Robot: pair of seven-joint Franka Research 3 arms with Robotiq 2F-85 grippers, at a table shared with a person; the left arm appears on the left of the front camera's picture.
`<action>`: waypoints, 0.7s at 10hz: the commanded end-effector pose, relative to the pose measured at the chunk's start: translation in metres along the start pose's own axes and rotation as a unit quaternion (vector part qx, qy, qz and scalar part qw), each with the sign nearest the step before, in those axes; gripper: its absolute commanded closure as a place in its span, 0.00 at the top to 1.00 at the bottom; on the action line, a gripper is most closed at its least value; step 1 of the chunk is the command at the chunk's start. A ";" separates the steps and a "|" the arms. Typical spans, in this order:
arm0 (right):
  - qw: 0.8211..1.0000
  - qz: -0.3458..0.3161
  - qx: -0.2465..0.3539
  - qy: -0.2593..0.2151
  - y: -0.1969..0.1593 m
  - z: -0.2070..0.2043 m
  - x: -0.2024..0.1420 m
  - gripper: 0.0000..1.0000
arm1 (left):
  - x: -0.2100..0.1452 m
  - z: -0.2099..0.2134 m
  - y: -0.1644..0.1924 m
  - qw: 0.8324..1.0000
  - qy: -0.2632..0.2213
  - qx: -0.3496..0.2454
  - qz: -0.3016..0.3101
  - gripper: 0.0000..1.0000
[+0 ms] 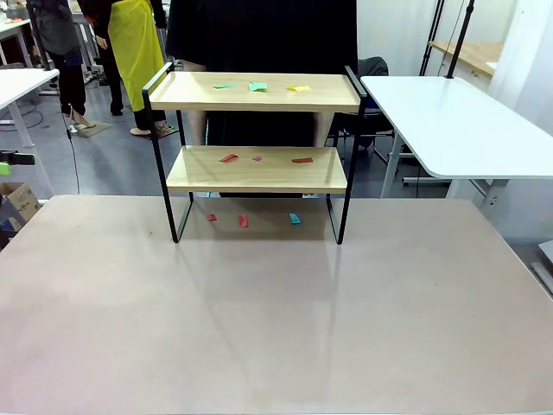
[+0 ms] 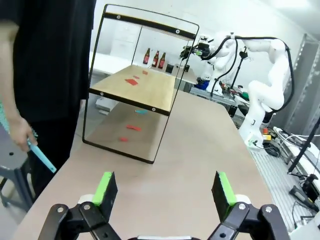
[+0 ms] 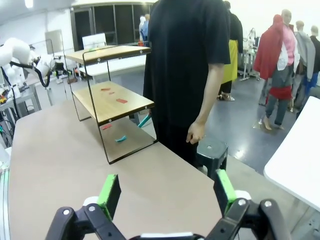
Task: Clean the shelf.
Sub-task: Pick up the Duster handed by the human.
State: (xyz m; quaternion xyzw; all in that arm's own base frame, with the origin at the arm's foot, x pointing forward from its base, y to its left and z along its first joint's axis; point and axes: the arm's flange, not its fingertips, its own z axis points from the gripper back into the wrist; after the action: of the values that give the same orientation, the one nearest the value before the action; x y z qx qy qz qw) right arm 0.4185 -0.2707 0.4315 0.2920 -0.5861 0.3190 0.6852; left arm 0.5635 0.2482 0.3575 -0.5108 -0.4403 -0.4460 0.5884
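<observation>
Black, green-padded left hand (image 2: 163,182) and right hand (image 3: 166,180) gape empty; best lift small coloured scraps (image 1: 257,86) off the black-framed, two-tier wooden shelf (image 1: 259,177) gently.

Black jaws with green pads (image 2: 104,187)

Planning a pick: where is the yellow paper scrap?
Front view: the yellow paper scrap lies on the top board of the black-framed wooden shelf, right of centre, beside the larger green scrap.
</observation>
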 end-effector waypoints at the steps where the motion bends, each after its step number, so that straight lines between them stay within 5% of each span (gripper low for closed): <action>1: 1.000 -0.001 0.009 -0.021 -0.035 -0.009 -0.020 1.00 | -0.009 0.009 0.014 0.999 -0.024 -0.020 -0.031 1.00; 7: 0.999 -0.002 0.004 -0.048 -0.050 -0.021 -0.039 1.00 | -0.030 0.019 0.035 0.998 -0.036 -0.022 -0.044 1.00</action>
State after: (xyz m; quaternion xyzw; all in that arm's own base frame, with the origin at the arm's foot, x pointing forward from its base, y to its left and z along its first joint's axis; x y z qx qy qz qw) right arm 0.4424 -0.2747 0.3983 0.3224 -0.6047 0.2978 0.6646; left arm 0.5850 0.2708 0.3176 -0.5189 -0.4639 -0.4620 0.5497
